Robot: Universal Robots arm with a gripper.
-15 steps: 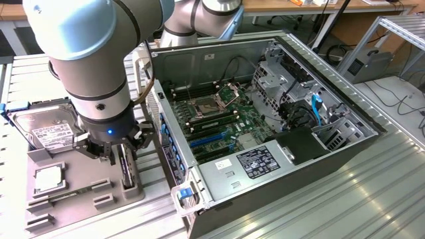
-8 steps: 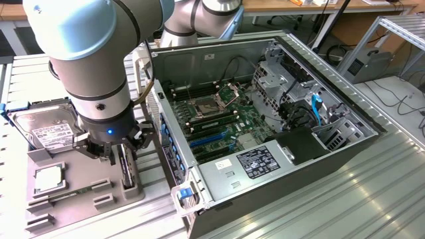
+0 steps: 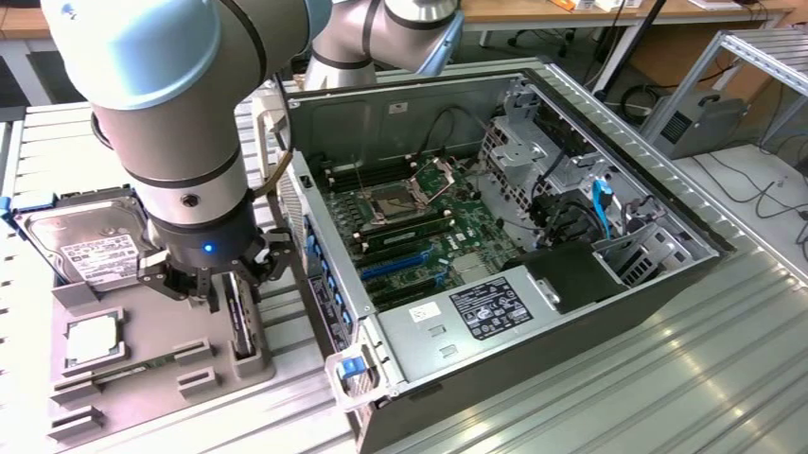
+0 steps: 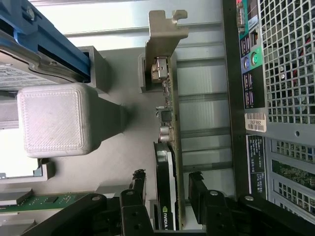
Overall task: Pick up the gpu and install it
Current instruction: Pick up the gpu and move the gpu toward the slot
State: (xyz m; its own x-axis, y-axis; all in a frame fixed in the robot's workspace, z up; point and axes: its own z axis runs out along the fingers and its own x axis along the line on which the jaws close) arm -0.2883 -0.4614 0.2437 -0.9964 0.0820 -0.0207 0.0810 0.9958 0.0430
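Note:
The gpu (image 4: 167, 147) is a thin black card standing on edge in a slot of the grey holder (image 3: 139, 364), its silver bracket (image 4: 165, 29) at the end away from the wrist. In the exterior view the gpu (image 3: 241, 326) stands just below the arm's wrist, at the left of the open computer case (image 3: 531, 123). My gripper (image 4: 167, 196) is open, with one black finger on each side of the card's near end and a small gap on both sides. In the exterior view the gripper (image 3: 218, 284) hangs low over the holder.
A silver hard drive (image 3: 89, 251) with blue rails stands in the holder at the exterior view's left, with a processor (image 3: 95, 340) and a green memory stick (image 4: 44, 201) nearby. The case's motherboard shows blue slots (image 3: 397, 267). The case's rear panel (image 4: 285, 73) lies close beside the card.

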